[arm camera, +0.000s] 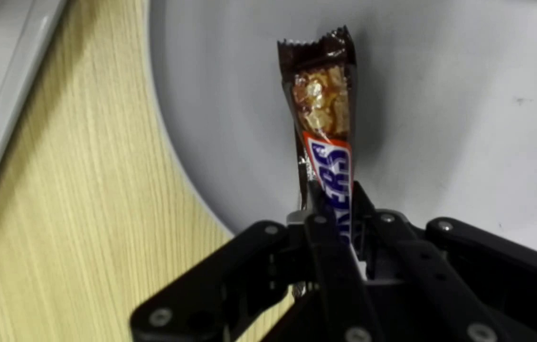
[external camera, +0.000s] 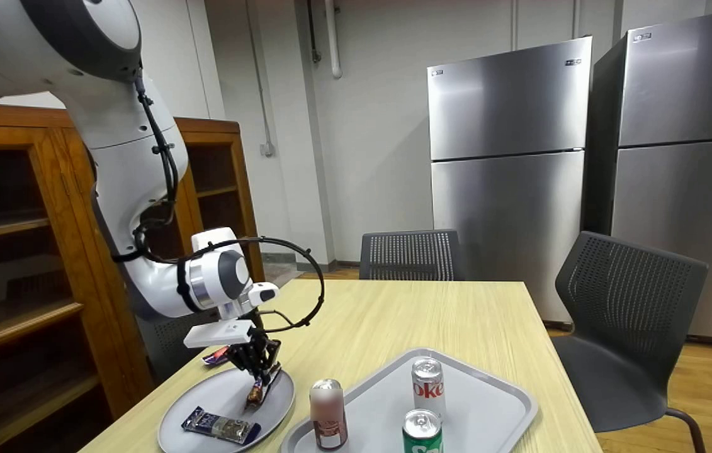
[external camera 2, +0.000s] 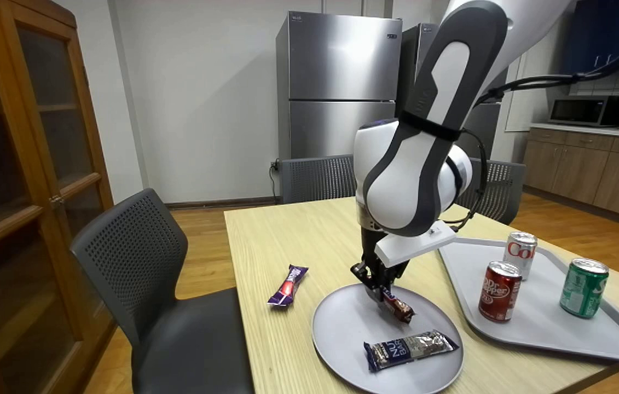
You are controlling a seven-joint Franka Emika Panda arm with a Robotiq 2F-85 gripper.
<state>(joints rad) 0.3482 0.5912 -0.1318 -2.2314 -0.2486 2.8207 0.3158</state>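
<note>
My gripper is shut on a brown Snickers bar in the wrist view. The bar's printed front lies between the fingers, and its near end is hidden by them. In both exterior views the gripper points down over a round grey plate, with the Snickers bar at its fingertips. I cannot tell whether the bar touches the plate. A dark blue and clear nut bar lies on the plate beside it.
A purple-wrapped bar lies on the table beyond the plate. A grey tray beside the plate holds a Dr Pepper can, a Diet Coke can and a green can. Dark chairs stand round the table.
</note>
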